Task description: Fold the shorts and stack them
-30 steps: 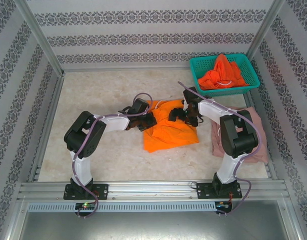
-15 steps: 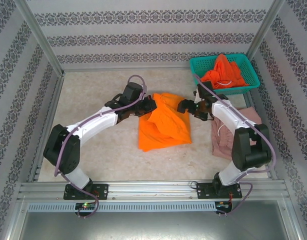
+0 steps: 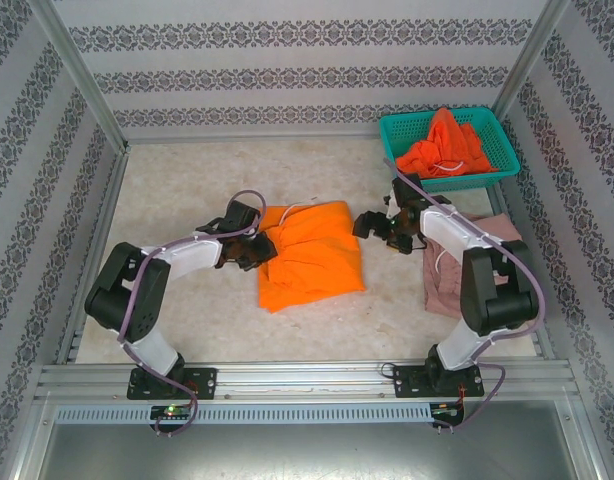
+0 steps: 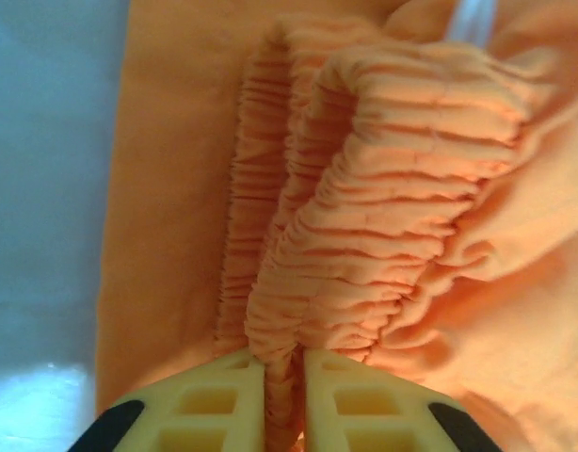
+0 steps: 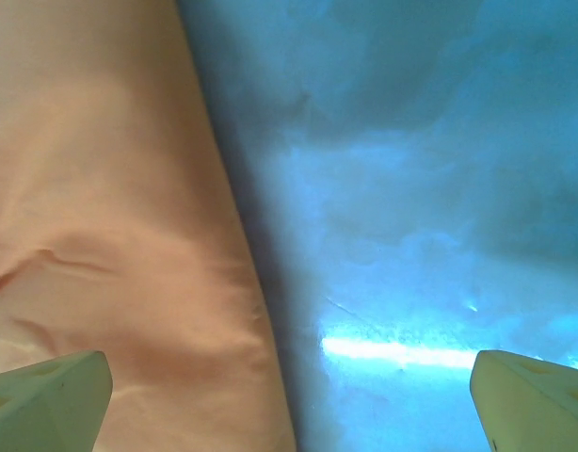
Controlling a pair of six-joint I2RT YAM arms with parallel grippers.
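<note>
On the pale table (image 3: 187,180), finishing the fold of bright orange cloth shorts (image 3: 312,255), waistband pinched in narrow left gripper (image 4: 283,377), with right gripper (image 5: 289,391) wide and empty; next, likely release.

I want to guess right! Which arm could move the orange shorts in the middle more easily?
Left, probably. The left gripper has the waistband of the orange shorts between its fingers; the right gripper is open beside them.

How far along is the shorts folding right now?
Done: pink shorts lie flat at right. In hand: folded orange shorts mid-table, waistband pinched by left tool; right tool open beside them. Left: stacking, plus the orange pile in the teal basket.
</note>
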